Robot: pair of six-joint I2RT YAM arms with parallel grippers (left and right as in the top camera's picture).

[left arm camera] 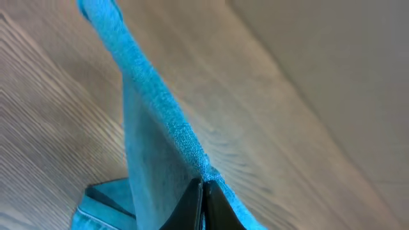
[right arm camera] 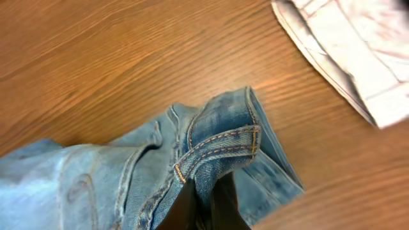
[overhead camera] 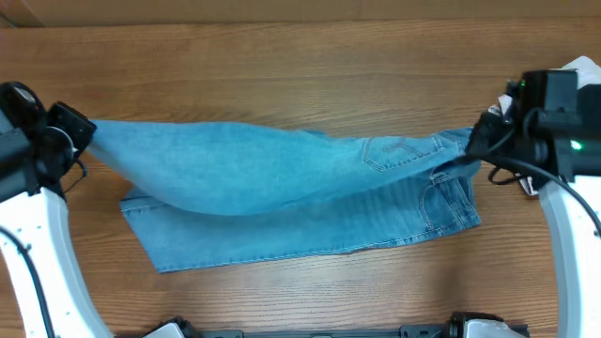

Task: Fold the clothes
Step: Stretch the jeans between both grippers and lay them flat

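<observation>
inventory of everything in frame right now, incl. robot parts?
jeans: 1, light-blue denim, across the middle of the table; the upper layer is lifted and stretched between both tools, the lower layer lies flat
off-white garment: 1, off-white, on the table at the far right, apart from the jeans
table: 1, brown wood, under everything
left arm, right arm: 2, white, at the left and right edges of the overhead view
left tool: 1, black, shut on the leg end of the jeans
right tool: 1, black, shut on the jeans' waistband
</observation>
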